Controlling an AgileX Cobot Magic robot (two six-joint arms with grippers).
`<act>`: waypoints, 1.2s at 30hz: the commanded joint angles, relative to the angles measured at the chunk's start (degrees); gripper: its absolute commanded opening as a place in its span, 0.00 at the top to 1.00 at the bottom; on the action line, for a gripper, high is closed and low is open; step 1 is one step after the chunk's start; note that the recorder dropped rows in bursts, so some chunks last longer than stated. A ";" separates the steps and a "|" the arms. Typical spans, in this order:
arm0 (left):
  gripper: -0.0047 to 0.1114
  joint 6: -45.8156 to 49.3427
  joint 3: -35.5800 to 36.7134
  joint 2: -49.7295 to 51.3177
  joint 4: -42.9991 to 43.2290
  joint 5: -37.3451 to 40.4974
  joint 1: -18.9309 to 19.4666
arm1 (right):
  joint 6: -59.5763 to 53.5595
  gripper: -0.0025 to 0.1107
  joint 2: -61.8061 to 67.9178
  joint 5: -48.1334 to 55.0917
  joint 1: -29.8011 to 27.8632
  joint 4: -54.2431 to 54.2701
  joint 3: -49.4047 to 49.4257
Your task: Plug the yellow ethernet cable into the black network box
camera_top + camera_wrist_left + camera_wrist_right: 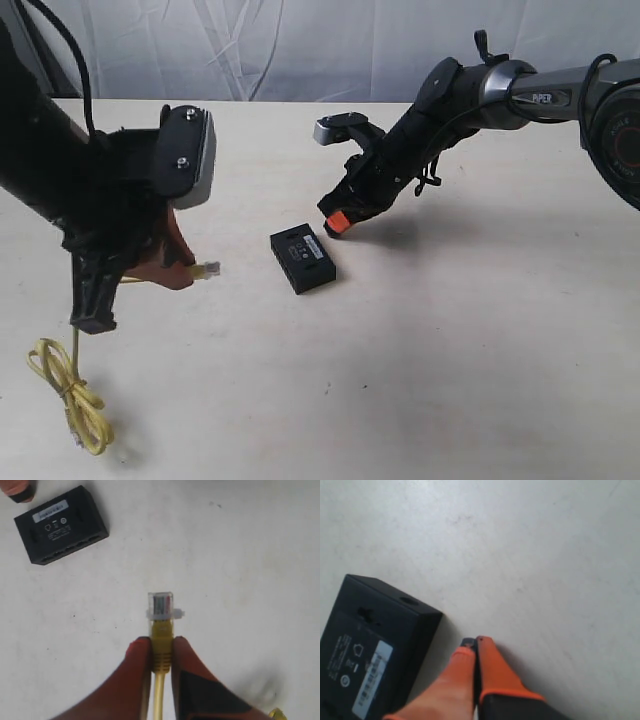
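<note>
Exterior view. The left gripper (186, 268), centre left, pinches the yellow ethernet cable (68, 388) just behind its clear plug (208, 268). The remaining cord hangs to a loose coil at lower left on the table (480, 350). The black network box (302, 259) lies flat at centre, apart from the plug. The print on its white label (311, 243) is too small to read. The right gripper (337, 222), fingers closed on nothing, is just beside the box. The right arm (500, 85) bears a PiPER marking (541, 98).

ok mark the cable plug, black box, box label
yellow ethernet cable (161, 605), left wrist view, clear plug
black network box (303, 258), exterior view, top face
white label (371, 680), right wrist view, middle
</note>
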 commanded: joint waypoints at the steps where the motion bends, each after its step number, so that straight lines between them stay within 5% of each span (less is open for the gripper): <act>1: 0.96 -6.44 -1.40 6.03 -1.96 -1.90 -0.39 | -0.30 0.99 -0.20 -2.11 -0.31 -2.23 0.21; 8: 0.96 -20.71 -11.43 19.66 1.66 -1.82 -0.39 | -0.30 0.99 -0.20 -2.17 -0.31 -2.11 0.21; 17: 0.96 -21.33 -21.72 32.83 2.71 2.13 -0.39 | 2.47 0.99 -0.20 -1.84 -0.31 -2.42 0.21; 36: 0.96 -24.91 -27.21 39.84 5.99 -1.04 -1.00 | 4.89 0.99 -0.20 -0.45 -0.21 -2.10 0.21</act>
